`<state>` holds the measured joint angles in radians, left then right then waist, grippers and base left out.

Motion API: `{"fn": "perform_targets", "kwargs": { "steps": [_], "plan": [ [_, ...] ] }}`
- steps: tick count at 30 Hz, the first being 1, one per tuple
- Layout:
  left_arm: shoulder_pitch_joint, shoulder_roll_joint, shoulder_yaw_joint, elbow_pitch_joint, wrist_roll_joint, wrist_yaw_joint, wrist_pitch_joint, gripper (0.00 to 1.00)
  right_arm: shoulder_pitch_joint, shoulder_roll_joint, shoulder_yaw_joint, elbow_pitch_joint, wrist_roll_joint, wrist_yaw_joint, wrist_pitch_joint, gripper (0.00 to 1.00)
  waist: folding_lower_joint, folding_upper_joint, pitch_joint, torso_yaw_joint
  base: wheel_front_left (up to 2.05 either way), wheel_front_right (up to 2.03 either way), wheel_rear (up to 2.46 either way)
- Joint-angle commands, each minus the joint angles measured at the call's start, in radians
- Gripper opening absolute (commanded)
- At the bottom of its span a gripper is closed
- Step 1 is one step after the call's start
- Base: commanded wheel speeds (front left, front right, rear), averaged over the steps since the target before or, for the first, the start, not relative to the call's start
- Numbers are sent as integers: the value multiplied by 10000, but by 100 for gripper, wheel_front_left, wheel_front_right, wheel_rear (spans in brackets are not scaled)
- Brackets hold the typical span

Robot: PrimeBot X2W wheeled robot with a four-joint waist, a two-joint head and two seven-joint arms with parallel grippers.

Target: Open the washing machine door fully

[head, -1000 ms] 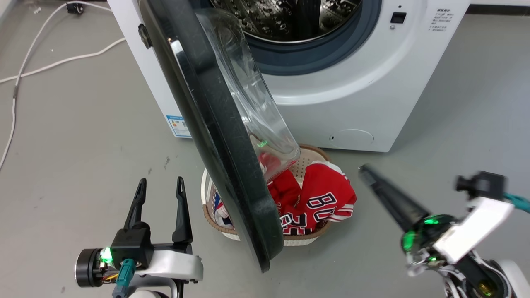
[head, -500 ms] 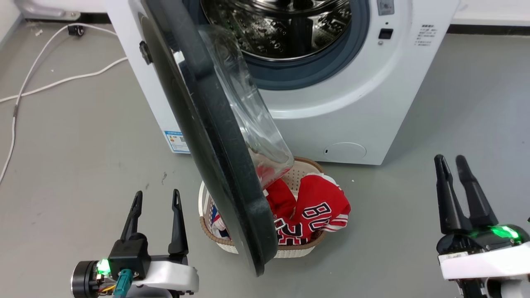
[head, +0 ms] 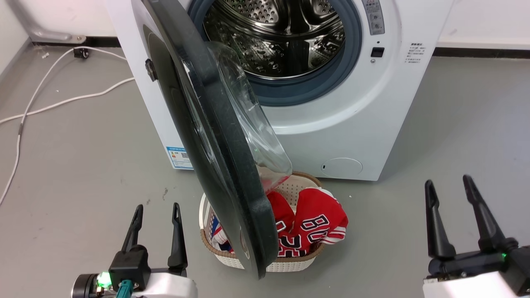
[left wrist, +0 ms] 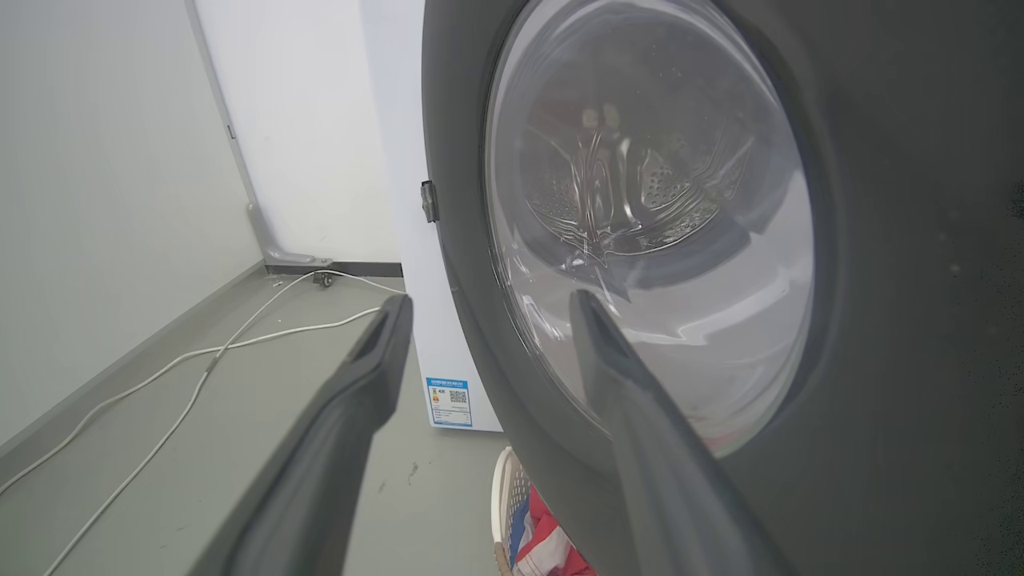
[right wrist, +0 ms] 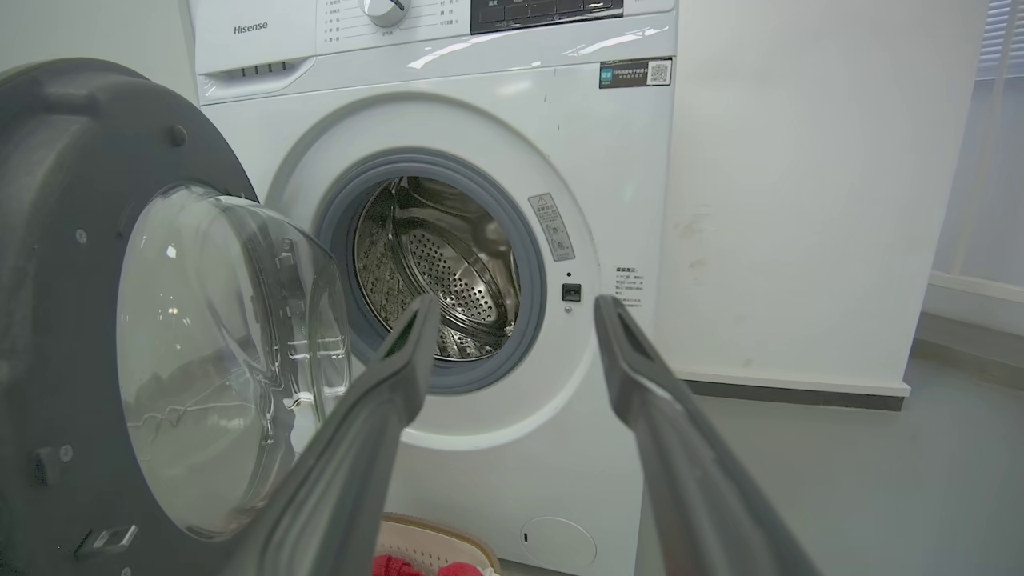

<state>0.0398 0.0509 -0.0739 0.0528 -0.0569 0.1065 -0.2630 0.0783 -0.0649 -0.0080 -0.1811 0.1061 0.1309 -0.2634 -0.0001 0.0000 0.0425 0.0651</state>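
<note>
Spread wider than before, my right gripper (head: 447, 180) sits lower right; left gripper (head: 157, 205), fingers apart, lower left. Right wrist view shows door (right wrist: 48, 240) inside; left wrist, outside.

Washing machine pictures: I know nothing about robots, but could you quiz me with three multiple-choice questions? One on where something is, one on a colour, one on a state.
1. Where is the laundry basket?
A. on a shelf
B. on the floor in front of the washing machine
C. on top of the machine

2. What colour is the numbered jersey in the basket?
A. green
B. yellow
C. red

3. How is the washing machine door?
A. swung open, with the steel drum exposed
B. shut
C. taken off and lying flat

Answers:
1 B: the head view shows it standing on the floor just before the machine's front.
2 C: the cloth is red, with white-edged numerals.
3 A: the door stands out from the front on one side, and the drum is uncovered.
</note>
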Motion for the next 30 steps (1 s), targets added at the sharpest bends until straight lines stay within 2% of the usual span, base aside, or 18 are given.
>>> {"fn": "perform_targets", "kwargs": {
  "steps": [1,4,14,28,29,30],
  "plan": [
    [187,-8,34,15,51,-25,-27,100,248,79,-10,56,-198,-2,-15,100,1,0,-95,-3,0,0,0],
    [254,-8,55,17,64,-45,-27,100,577,146,-105,178,-377,-2,-16,100,1,0,-225,-1,0,0,0],
    [518,-8,109,-55,26,-34,-27,100,1247,162,-208,618,248,-2,-17,100,1,0,-425,-64,0,0,0],
    [494,-8,131,-176,27,57,-27,100,1252,164,-204,877,367,-2,-18,100,1,0,-436,-82,0,0,0],
    [484,-8,168,-278,65,134,-27,0,1240,164,-187,910,399,-2,-18,100,1,0,-437,-78,0,0,0],
    [484,-8,168,-278,65,134,-27,0,1240,164,-187,910,399,-2,-18,100,1,0,-437,-78,0,0,0]
  ]
}}
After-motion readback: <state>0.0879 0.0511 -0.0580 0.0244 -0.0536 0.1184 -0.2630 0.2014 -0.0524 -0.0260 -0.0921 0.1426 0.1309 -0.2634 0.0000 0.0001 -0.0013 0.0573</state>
